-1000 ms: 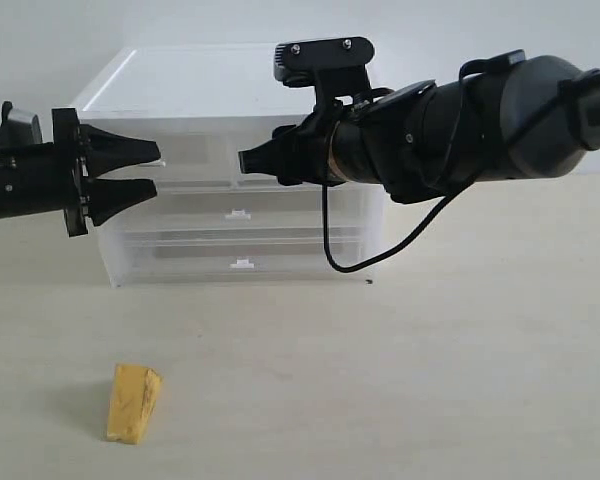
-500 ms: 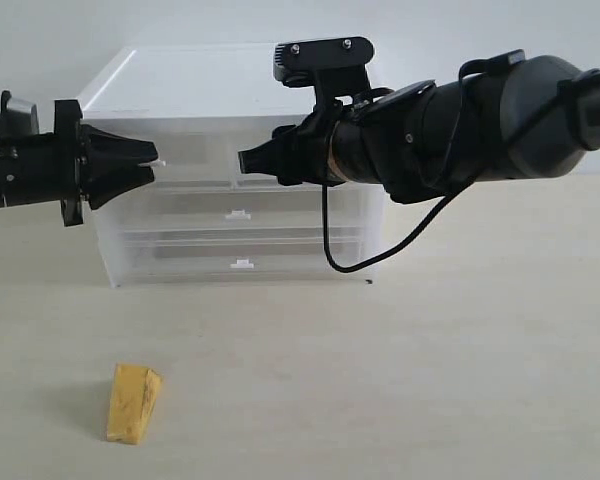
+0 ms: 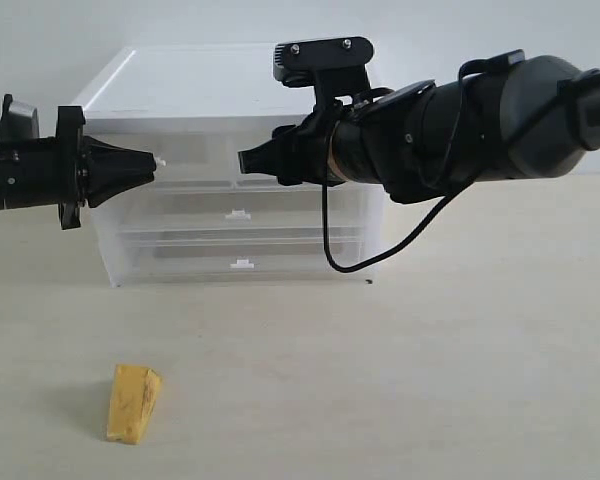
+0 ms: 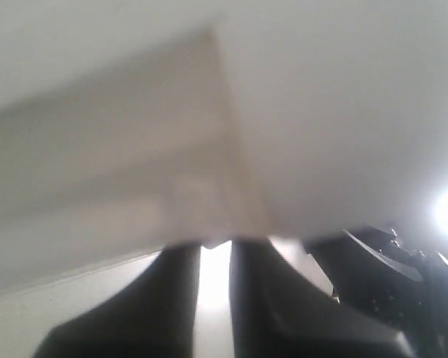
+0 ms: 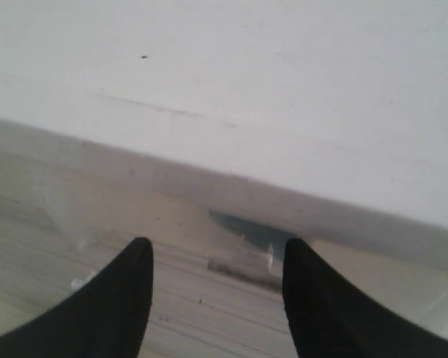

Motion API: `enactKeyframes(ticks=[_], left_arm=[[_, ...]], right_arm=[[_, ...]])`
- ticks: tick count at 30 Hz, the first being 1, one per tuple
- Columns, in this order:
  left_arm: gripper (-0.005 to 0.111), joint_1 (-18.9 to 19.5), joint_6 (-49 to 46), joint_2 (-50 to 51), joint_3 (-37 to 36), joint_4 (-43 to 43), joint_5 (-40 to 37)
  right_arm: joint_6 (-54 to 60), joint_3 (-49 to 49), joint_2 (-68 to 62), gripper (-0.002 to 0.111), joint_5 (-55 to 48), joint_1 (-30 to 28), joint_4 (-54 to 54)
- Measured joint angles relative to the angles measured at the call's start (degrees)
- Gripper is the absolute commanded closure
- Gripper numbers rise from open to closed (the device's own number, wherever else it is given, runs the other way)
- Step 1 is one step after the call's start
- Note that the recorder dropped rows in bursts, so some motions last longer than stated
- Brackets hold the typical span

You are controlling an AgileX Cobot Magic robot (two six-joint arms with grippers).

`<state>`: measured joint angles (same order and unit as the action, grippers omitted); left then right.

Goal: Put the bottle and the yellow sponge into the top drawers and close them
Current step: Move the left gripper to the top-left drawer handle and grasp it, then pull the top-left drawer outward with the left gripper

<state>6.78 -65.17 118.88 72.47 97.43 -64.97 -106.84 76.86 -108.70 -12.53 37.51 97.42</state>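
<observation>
Yellow sponge [image 3: 133, 403] hasn't budged: it's on the table [image 3: 430, 380] out in front of the drawer cabinet [image 3: 230, 80], toward the cabinet's left corner and well apart from it.

What did change is the left gripper [image 3: 150, 163]. A second ago its jaws were spread wide in front of the cabinet's upper left. Now they're squeezed together to a point, and the little white tab handle [image 3: 163, 160] of the left top drawer [image 3: 195, 150] is pinched at the tips. In the left wrist view the gripper's two fingers [image 4: 254, 298] have only a thin bright sliver between them.

The right gripper [image 3: 248, 161] looks the same as before. It's parked at the cabinet's top row near the middle, jaws well apart in the right wrist view, with nothing between them.

As for the drawers, the left top drawer looks pushed in flush. So do the two full-width drawers [image 3: 238, 225] under it. The fronts are all cloudy plastic, so I honestly can't tell what's inside any of them.
</observation>
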Motion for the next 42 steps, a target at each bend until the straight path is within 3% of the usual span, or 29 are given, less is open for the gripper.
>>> enactKeyframes(ticks=[16, 42], left_arm=[[0.103, 0.1, -0.3, 0.2, -1.6, 1.6, -1.7], [0.103, 0.3, -10.6, -14.9, -22.0, 2.2, 1.5]], right_arm=[[0.2, 0.1, -0.3, 0.060, -0.3, 0.0, 0.0], [0.4, 1.1, -1.1, 0.060, -1.6, 0.3, -0.8]])
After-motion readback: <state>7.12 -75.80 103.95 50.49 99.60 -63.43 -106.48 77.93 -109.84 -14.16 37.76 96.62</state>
